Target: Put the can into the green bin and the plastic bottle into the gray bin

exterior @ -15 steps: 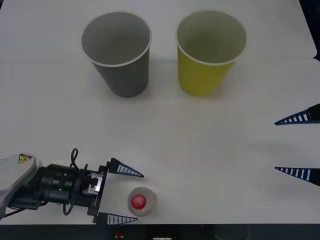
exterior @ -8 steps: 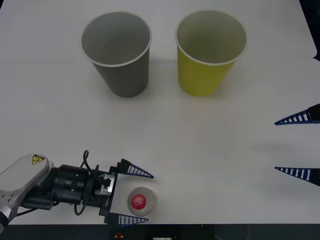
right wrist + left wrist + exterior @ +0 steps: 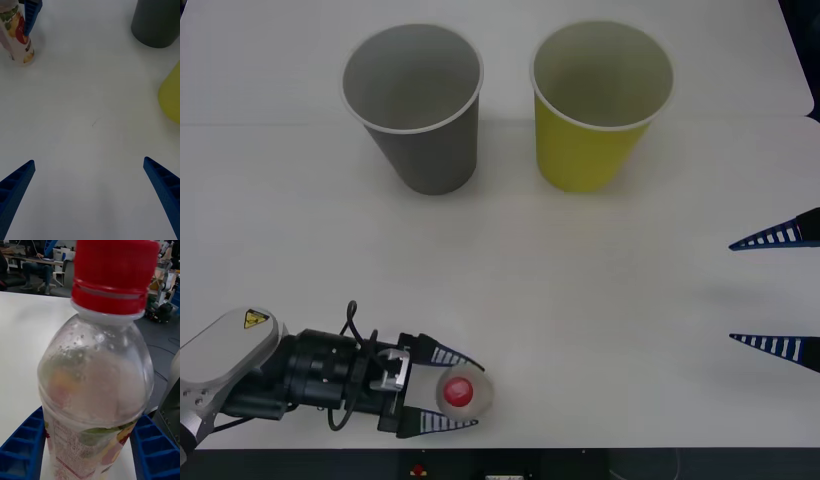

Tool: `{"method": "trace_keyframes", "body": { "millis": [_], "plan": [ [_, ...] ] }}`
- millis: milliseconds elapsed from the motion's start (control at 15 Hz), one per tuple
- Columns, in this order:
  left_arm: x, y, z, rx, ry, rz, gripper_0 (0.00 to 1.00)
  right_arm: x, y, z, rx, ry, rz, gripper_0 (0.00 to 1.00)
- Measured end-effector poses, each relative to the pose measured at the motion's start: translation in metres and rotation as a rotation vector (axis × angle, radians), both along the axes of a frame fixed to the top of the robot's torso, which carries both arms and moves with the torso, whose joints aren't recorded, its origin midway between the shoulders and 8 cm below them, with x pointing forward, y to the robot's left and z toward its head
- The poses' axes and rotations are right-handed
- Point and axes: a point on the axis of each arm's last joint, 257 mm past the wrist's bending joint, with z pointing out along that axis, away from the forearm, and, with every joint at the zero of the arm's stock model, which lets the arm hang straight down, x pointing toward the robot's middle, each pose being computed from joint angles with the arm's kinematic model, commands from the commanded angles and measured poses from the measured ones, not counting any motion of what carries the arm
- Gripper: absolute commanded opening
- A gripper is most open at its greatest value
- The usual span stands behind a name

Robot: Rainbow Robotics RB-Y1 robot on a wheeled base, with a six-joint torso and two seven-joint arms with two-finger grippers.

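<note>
Now the left gripper point(image 3: 448, 393) is pinching the small clear red-capped plastic bottle point(image 3: 461, 395), standing upright at the white table's point(image 3: 580, 300) near edge. Right gripper point(image 3: 772, 290) is hovering spread at the right side.

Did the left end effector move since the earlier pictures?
Yes. The left end effector advanced rightward along the table's near edge, and now its fingers flank the plastic bottle.

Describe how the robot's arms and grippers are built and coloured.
The left arm has a pale grey shell with a yellow warning sticker, then a black wrist with looped black cables. The left gripper has blue, ribbed, tapering fingers. The right gripper has the same pointed blue ribbed fingers.
</note>
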Motion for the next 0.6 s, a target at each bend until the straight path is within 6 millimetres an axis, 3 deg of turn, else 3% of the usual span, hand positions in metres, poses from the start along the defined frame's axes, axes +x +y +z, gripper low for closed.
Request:
{"method": "trace_keyframes", "body": {
  "millis": [600],
  "plan": [
    [0.0074, 0.0098, 0.0064, 0.013, 0.029, 0.028, 0.00, 0.0000, 0.0000, 0.0000, 0.000, 0.000, 0.000, 1.00]
  ]
}}
